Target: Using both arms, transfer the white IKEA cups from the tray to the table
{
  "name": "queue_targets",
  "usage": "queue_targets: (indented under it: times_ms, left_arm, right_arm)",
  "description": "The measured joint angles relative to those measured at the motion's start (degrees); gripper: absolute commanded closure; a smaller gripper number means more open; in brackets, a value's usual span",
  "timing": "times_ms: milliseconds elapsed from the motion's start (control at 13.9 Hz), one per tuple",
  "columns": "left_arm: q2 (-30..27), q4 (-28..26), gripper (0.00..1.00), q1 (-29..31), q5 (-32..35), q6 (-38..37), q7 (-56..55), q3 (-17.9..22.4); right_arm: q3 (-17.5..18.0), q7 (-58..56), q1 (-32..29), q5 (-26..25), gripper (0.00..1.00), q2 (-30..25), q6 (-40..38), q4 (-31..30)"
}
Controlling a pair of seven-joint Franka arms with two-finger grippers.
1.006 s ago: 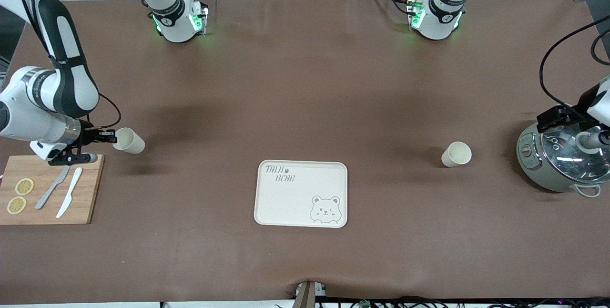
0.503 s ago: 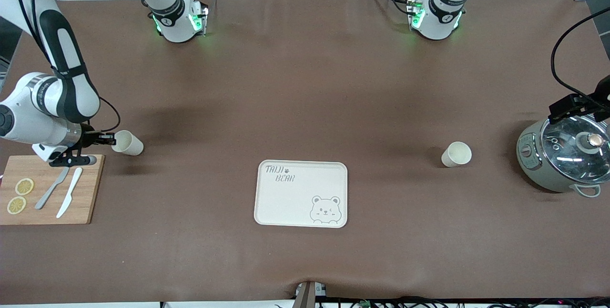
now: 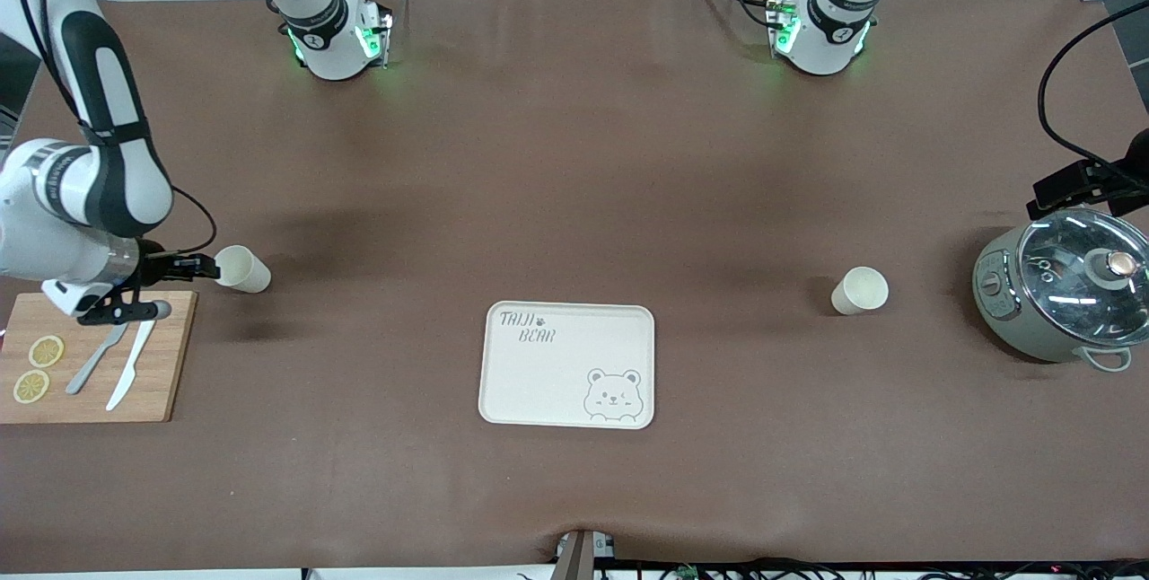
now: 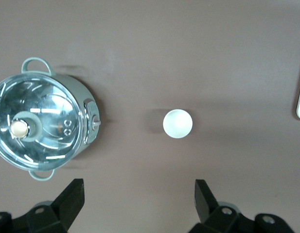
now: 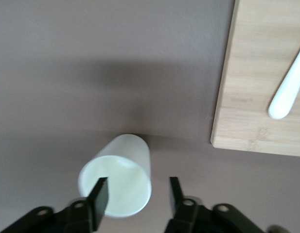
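Observation:
One white IKEA cup (image 3: 244, 269) stands on the brown table toward the right arm's end, beside the cutting board. My right gripper (image 3: 206, 268) is open right at this cup's rim. In the right wrist view the cup (image 5: 118, 180) sits off centre in the right gripper (image 5: 138, 193): one finger (image 5: 101, 193) lies over its mouth and the other stands clear of its wall. The second cup (image 3: 860, 290) stands between the bear tray (image 3: 567, 364) and the cooker. My left gripper (image 4: 139, 194) is open and empty, high up, with this cup (image 4: 177, 124) below it.
A wooden cutting board (image 3: 166, 364) with two knives and lemon slices lies at the right arm's end. A grey cooker with a glass lid (image 3: 1064, 293) stands at the left arm's end, also in the left wrist view (image 4: 40, 126). The left arm's black hand (image 3: 1077, 185) hangs above the cooker.
The left arm has moved off the cooker's lid toward the table's edge. The right arm has drawn back a little toward its end; its gripper stays at the cup's rim.

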Motion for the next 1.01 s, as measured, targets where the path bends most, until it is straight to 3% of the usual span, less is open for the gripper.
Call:
queue_targets:
  times_ms: [359,646,1006]
  left_arm:
    - [-1.2,0.1,0.0,-0.3,-0.5,-1.5,-1.3,-0.3]
    - [-1.4,0.2,0.0,-0.5,-0.5,-1.7,-1.6,-1.7]
    - [-1.5,0.3,0.0,-0.6,-0.5,-1.7,-2.2,-2.3]
  right_arm:
    - [0.3,0.0,2.0,0.0,0.0,-0.2,-15.8,16.8]
    - [0.4,0.0,3.0,0.0,0.0,-0.3,-19.0,29.4]
    - [0.4,0.4,5.2,0.0,0.0,-5.0,-24.4,33.4]
